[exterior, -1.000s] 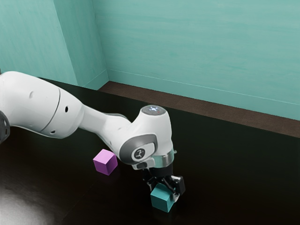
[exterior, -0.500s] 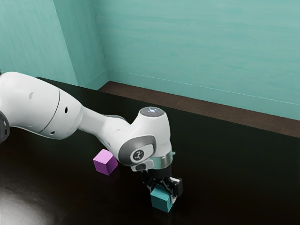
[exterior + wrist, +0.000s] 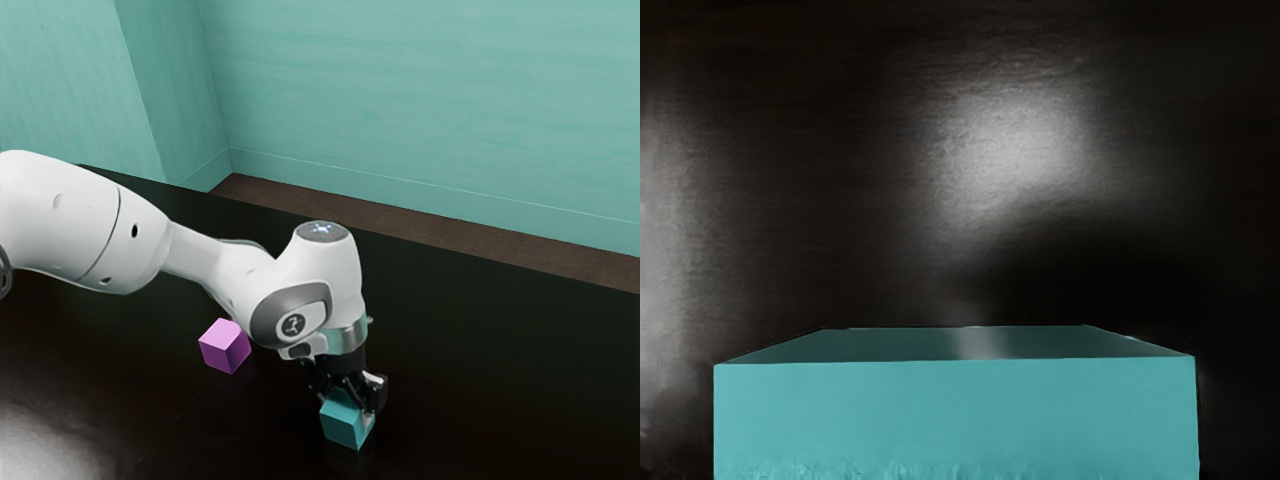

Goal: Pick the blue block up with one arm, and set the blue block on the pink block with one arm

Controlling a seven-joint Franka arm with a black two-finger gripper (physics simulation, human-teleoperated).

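Grasping is proceeding, end effector (image 3: pixel 348 392) sitting atop blue block (image 3: pixel 345 428), clench unclear; lifting toward pink block (image 3: pixel 224 346) is coming next.

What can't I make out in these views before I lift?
- Blue block, top face, exterior view: covered by the gripper.
- Blue block, lower part, wrist view: cut off by the picture's lower edge.
- Arm, base, exterior view: cut off by the exterior view's left edge.
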